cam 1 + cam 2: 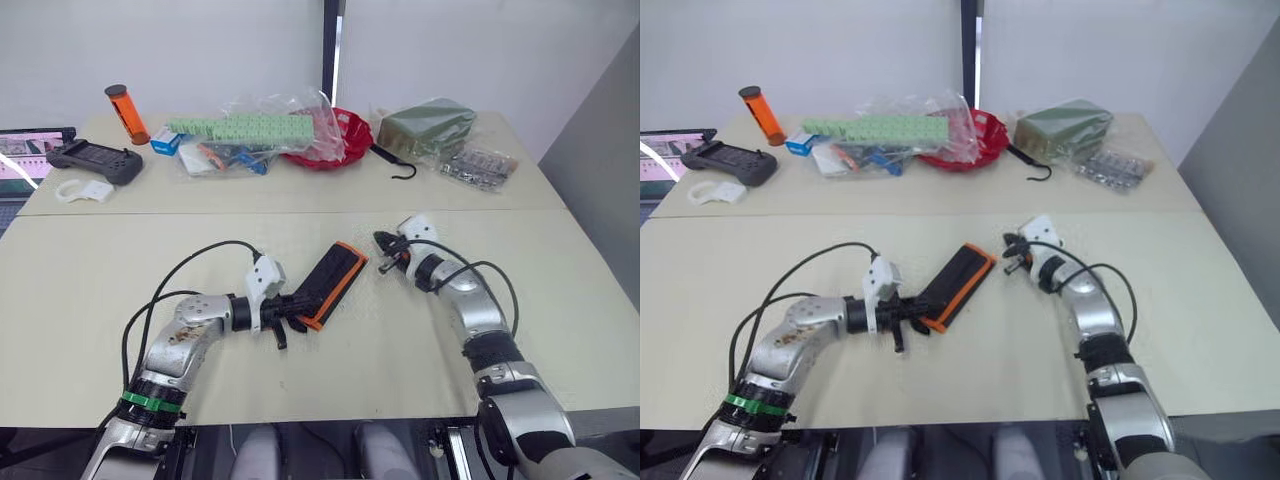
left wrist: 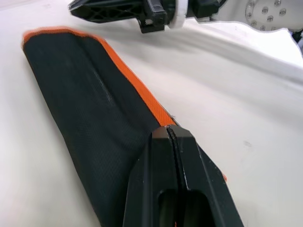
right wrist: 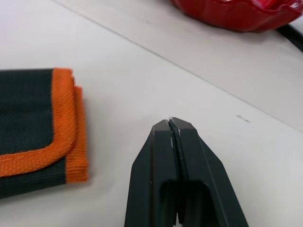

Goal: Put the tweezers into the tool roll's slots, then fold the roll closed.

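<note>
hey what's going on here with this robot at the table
A humanoid robot is working on a black tool roll with orange edging, which now lies folded shut on the near table. Its left gripper sits at the roll's near end with its fingers closed and resting on the fabric. The right gripper, also shut and holding nothing, hovers just off the roll's far end. No tweezers are in sight. A red tray, a black hook and bagged parts sit on the far table.
</note>
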Tool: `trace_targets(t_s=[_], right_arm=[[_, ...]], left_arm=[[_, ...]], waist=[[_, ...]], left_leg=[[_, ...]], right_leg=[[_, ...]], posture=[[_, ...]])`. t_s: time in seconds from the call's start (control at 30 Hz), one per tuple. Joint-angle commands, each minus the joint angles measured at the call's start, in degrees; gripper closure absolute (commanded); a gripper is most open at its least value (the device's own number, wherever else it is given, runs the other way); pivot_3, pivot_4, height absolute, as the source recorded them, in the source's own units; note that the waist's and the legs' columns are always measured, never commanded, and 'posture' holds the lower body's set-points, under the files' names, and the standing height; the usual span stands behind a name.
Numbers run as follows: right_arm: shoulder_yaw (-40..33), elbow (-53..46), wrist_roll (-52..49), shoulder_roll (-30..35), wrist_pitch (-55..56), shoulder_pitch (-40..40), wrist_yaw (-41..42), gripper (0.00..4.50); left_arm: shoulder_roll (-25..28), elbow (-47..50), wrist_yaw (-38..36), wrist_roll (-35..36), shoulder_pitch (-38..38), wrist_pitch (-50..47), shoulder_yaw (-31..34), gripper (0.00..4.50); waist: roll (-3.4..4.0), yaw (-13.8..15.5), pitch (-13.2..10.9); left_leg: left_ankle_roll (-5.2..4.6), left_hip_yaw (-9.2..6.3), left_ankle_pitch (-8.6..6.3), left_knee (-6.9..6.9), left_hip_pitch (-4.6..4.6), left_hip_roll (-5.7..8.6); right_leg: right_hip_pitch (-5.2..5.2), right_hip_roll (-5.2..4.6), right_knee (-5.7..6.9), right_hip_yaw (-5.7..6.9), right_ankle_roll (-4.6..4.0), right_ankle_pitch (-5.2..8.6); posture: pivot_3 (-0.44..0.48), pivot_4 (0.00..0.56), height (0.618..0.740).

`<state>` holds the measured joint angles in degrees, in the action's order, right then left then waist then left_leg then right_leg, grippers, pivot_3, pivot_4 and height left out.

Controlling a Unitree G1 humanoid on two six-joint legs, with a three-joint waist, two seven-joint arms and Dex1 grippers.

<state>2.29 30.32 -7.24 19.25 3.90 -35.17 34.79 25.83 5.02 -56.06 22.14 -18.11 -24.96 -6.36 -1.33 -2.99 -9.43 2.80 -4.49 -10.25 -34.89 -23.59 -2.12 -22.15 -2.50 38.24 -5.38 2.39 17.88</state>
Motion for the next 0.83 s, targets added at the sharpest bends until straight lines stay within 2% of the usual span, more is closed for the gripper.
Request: trace_targets(t_s=[0.03,0.07,0.17,0.27,0.37,0.53,0.7,0.83], right_arm=[[-2.39,-10.45,-4.93,2.32,-4.09,2.06,4.49,4.5],[-2.69,-13.04,-6.1,3.16,-5.86,3.02,5.94,4.5],[-3.97,-22.0,-12.06,9.09,-13.58,7.11,13.64,3.69],[-4.83,-24.71,-12.18,12.56,-14.49,8.94,15.09,2.63],[-6.99,-26.01,-12.9,15.34,-14.17,11.59,16.8,1.6],[-10.39,-28.76,-14.09,17.68,-13.16,20.73,18.24,0.01],[-15.9,-27.97,-14.96,19.61,-12.56,30.29,18.76,0.01],[-17.86,-26.31,-15.17,19.52,-11.64,32.88,18.69,0.01]], left_arm=[[2.8,5.82,1.44,4.81,-0.3,-3.11,6.63,4.48],[3.69,6.66,1.84,6.11,-0.05,-4.1,8.55,4.48],[10.45,6.88,2.08,6.79,3.64,-4.43,17.12,3.68],[15.74,5.72,3.65,3.36,7.22,-3.61,19.49,2.64],[20.31,5.96,1.56,0.67,14.65,1.64,23.19,1.68],[23.0,2.83,3.7,-2.76,22.27,6.58,29.65,0.05],[21.87,-1.52,4.01,-3.52,29.33,11.78,36.24,0.05],[21.21,-3.73,4.17,-4.21,32.2,15.43,37.14,0.05]], waist=[[0.01,0.04,-0.05],[0.02,0.09,-0.09],[0.07,0.14,-0.23],[0.09,0.21,-0.4],[0.09,0.3,-0.48],[-0.07,0.93,-0.65],[-0.05,0.7,-0.67],[-0.07,0.44,-0.68]], left_leg=[[0.0,0.0,0.0,0.03,0.0,0.0],[0.0,-0.01,0.0,0.06,-0.01,0.01],[0.0,-0.03,0.0,0.09,0.0,0.0],[0.0,0.02,-0.01,0.1,0.01,0.02],[0.0,0.06,0.0,0.05,0.04,0.02],[0.0,0.06,0.0,0.08,0.01,-0.02],[0.01,0.12,-0.01,0.05,-0.03,0.05],[0.01,0.17,0.0,0.06,0.09,-0.01]], right_leg=[[-0.01,0.0,0.03,0.0,0.0,0.0],[-0.03,0.0,0.03,0.0,0.0,0.0],[-0.03,0.01,-0.06,0.01,0.0,0.0],[-0.03,-0.02,-0.18,-0.03,0.01,0.02],[-0.01,-0.03,-0.18,-0.06,0.01,0.02],[-0.04,-0.02,-0.2,-0.01,-0.03,0.05],[-0.04,-0.12,-0.22,-0.08,-0.03,0.05],[-0.02,-0.06,-0.21,-0.11,-0.05,0.07]], posture=[[0.0,0.15,0.74],[0.0,0.15,0.74],[0.0,0.15,0.74],[0.0,0.15,0.74],[0.0,0.15,0.74],[0.0,0.15,0.74],[0.0,0.15,0.74],[0.0,0.15,0.74]])
